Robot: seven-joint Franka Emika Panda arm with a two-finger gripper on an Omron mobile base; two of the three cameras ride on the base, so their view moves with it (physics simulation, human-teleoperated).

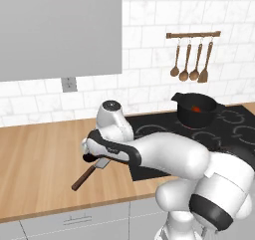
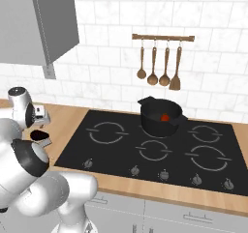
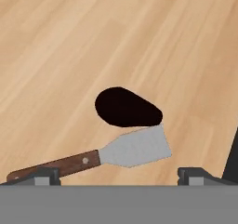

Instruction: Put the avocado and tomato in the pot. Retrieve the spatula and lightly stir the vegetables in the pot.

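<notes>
The two-finger pincer [image 3: 119, 174] stood wide, holding nothing, poised above the pale wooden tabletop [image 3: 60, 46] with its dark tips straddling the bottom of the hand view. Directly ahead of it, between the lines of the two tips and a little beyond them, lay the small, very dark brown-black, egg-shaped avocado [image 3: 126, 108]. Its long axis ran roughly across the gap between the tips, tilted slightly, with the narrower end toward the right-hand tip. That lie is what the coming grasp seemed to turn on: closing along that axis would take the fruit at its longest, so a turn of the wrist might serve better (a judgement only).

Nearer the pincer than the avocado lay the slim spatula [image 3: 135, 148], its flat, squarish silver metal blade touching or all but touching the fruit's near edge, the brown wooden handle running off past the left-hand tip. A descent onto the avocado risked nudging that blade.

Well away from the pincer, off to its side on the black hob [image 2: 116, 150], stood the round, deep black pot [image 2: 160, 117], with the small, round, bright red tomato [image 2: 165, 117] already inside. The avocado was thus the piece not yet moved, and the step in hand looked like the approach to it.
</notes>
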